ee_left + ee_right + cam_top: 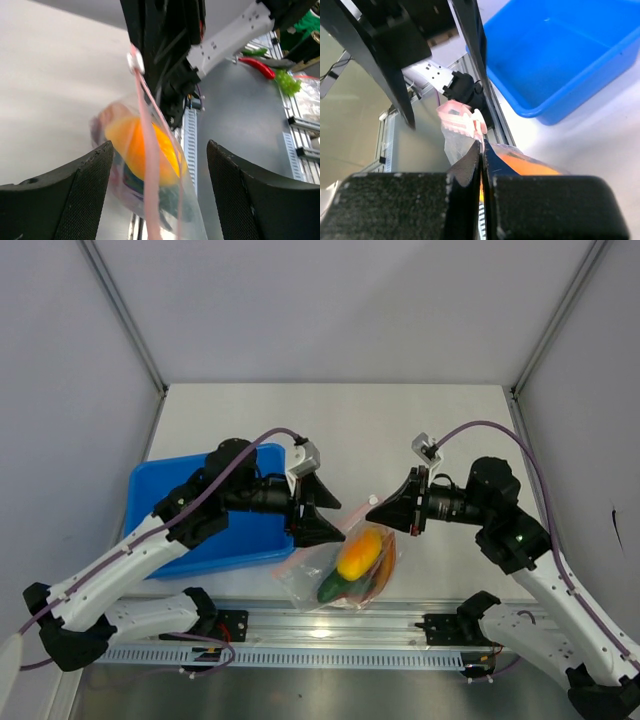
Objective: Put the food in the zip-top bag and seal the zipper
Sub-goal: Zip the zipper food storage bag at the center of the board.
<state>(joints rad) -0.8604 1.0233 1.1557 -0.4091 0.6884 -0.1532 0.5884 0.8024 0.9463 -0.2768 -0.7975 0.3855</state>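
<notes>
The clear zip-top bag (303, 577) hangs between my two grippers just above the table's near edge. Inside it are a yellow-orange piece (360, 552) and a green piece (330, 588); the rest of the food is hard to make out through the plastic. My right gripper (373, 514) is shut on the bag's upper right corner (455, 142), by the pink end of the zipper (456, 114). My left gripper (342, 520) is open, its fingers (75, 195) standing on either side of the bag. The pinkish zipper (148, 170) runs down between them over the orange piece (132, 147).
A blue tray (170, 505) lies on the table at the left, under my left arm. A metal rail (330, 625) runs along the near edge below the bag. Past the rail, a red chilli (257, 67) and a leafy green toy (288, 82) lie on a grey surface.
</notes>
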